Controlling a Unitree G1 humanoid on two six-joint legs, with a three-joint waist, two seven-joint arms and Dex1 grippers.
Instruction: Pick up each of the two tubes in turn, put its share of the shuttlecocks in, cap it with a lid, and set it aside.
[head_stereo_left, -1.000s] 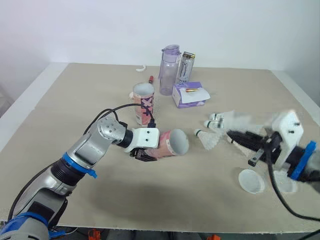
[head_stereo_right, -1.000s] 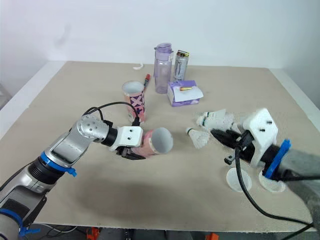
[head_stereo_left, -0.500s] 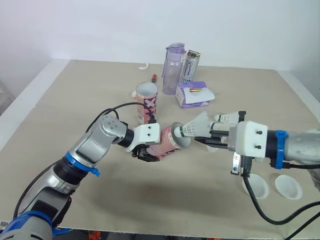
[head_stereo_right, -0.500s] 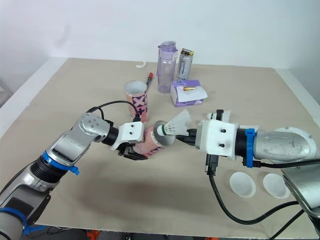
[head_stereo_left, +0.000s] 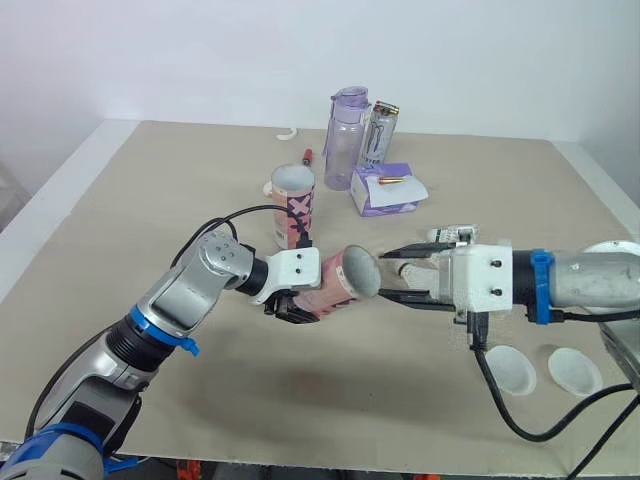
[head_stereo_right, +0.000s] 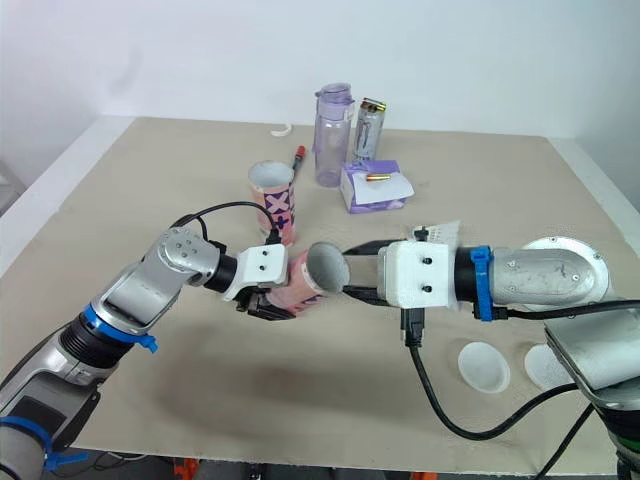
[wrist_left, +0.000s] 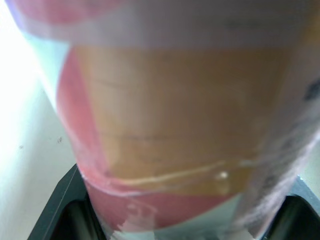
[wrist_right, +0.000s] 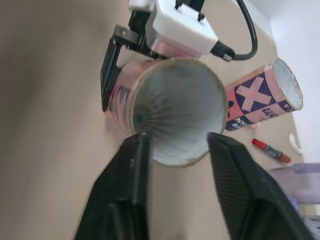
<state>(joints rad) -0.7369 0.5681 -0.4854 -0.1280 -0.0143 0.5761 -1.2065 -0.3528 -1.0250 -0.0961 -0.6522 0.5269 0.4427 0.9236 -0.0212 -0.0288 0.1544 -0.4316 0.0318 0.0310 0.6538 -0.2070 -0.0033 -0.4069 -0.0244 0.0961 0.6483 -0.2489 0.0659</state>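
The left gripper (head_stereo_left: 303, 300) holds a pink patterned cardboard tube (head_stereo_left: 338, 287) above the beige table (head_stereo_left: 150, 210), its jaws clamped on the tube's lower body. The tube is tilted, with its open mouth turned toward the robot's right. In the left wrist view the tube wall sits pressed between the two black fingers (wrist_left: 60, 200).

The right gripper (head_stereo_left: 392, 275) is just in front of that mouth, its jaws spread apart and empty, one finger above the rim's line and one below. In the right wrist view the two fingers (wrist_right: 131, 195) flank the round opening, and fine pale ribs fan out along the grey inside of the tube; they are the feathers of a shuttlecock.

A second pink cardboard tube with white crosses (head_stereo_left: 291, 206) stands upright behind the held one, its mouth open. White feathered shuttlecocks (head_stereo_left: 451, 235) lie on the table just behind the right gripper, partly hidden by it. Two round white plastic lids (head_stereo_left: 510, 368) rest side by side near the front right edge of the table.

Farther back stand a translucent purple water bottle (head_stereo_left: 345, 138) and a silver drink can (head_stereo_left: 378, 132), touching or nearly so. In front of them is a small purple box with white paper on top (head_stereo_left: 386, 190). A red marker pen (head_stereo_left: 304, 157) lies near the upright tube.
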